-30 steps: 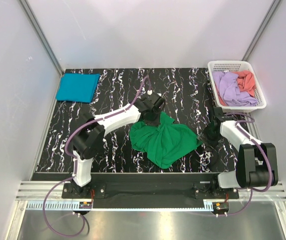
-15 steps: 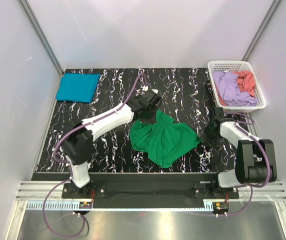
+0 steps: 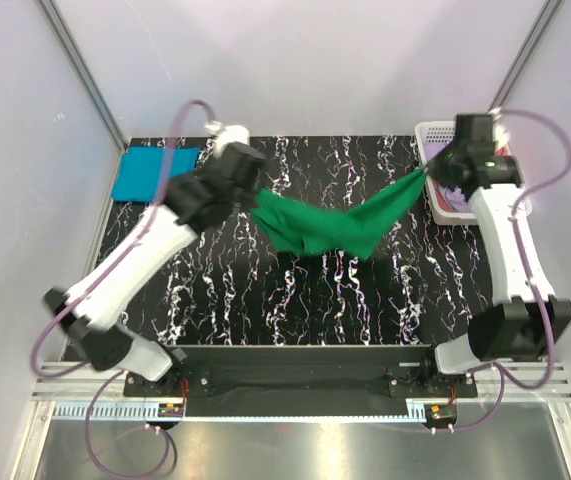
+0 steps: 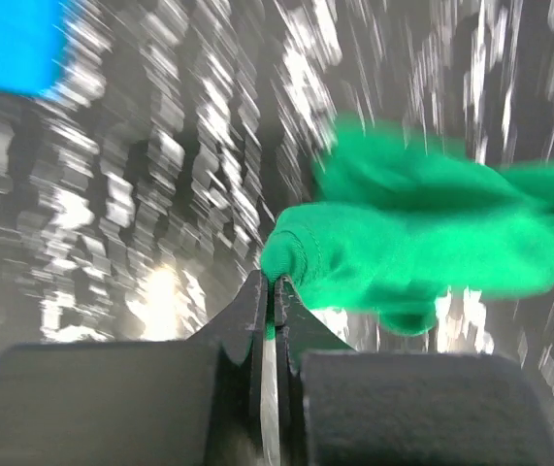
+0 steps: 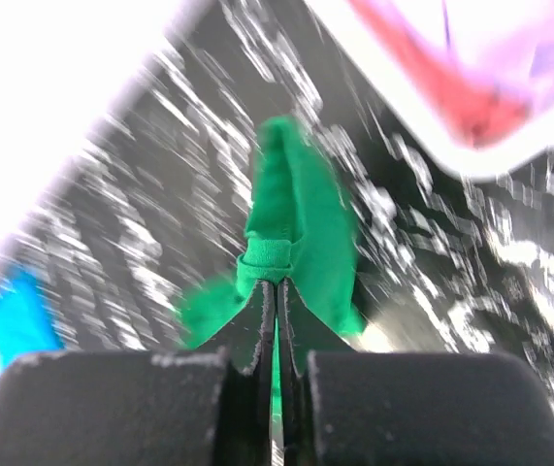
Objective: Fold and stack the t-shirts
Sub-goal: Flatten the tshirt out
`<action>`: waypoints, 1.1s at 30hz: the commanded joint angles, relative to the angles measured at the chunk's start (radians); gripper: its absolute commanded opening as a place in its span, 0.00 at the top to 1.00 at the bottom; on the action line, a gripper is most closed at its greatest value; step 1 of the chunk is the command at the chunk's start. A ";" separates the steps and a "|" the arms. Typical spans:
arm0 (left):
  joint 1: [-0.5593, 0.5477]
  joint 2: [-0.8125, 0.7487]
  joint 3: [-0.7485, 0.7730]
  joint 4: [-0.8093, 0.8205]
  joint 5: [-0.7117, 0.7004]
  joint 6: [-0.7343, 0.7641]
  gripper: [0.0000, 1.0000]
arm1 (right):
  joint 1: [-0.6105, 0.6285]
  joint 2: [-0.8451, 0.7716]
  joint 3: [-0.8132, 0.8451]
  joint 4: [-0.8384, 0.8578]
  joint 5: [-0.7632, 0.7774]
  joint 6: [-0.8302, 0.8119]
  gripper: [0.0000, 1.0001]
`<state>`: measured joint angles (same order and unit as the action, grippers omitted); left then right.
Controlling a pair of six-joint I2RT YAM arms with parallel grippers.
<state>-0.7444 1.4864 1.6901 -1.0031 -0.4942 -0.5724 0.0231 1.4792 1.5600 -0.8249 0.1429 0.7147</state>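
Both grippers hold the green t-shirt [image 3: 325, 228] slung between them, sagging mid-span. The left gripper [image 4: 270, 291] is pinched tight on one hem and the right gripper [image 5: 275, 289] is clamped on the opposite end. Judged: pulled apart to spread the cloth for folding. The folded teal t-shirt [image 3: 155, 173] lies off the left gripper's outer side.

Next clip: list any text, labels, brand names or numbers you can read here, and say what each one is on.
No text can be read in any view.
The green t-shirt, teal t-shirt, white basket and marbled table show no print.
The small tag on the front rail is too small to read.
Both wrist views are motion-blurred.
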 commanded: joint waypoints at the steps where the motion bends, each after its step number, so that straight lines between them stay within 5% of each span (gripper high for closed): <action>1: 0.023 -0.162 0.094 -0.088 -0.263 0.026 1.00 | -0.006 -0.086 0.193 -0.236 0.138 -0.009 1.00; 10: 0.028 -0.331 0.042 -0.071 -0.169 -0.009 1.00 | -0.006 -0.197 0.362 -0.421 0.120 -0.052 1.00; 20: 0.043 -0.575 -0.723 0.052 0.302 -0.260 1.00 | -0.006 -0.559 -0.577 -0.338 -0.147 0.110 1.00; 25: 0.045 -0.591 -0.906 0.101 0.430 -0.329 1.00 | -0.006 -0.593 -0.732 -0.304 -0.218 0.146 0.98; 26: 0.045 -0.585 -0.908 0.094 0.440 -0.333 0.96 | -0.006 -0.589 -0.736 -0.300 -0.212 0.143 0.87; 30: 0.048 -0.539 -0.848 0.014 0.399 -0.345 0.45 | -0.006 -0.528 -0.669 -0.290 -0.171 0.105 0.60; 33: 0.097 -0.496 -0.718 0.012 0.324 -0.276 0.33 | -0.006 -0.443 -0.571 -0.212 -0.149 0.043 0.53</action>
<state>-0.6865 0.9646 0.8406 -1.0264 -0.1276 -0.8810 0.0193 0.9703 0.8825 -1.1534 -0.0349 0.8097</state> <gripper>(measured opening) 0.651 0.453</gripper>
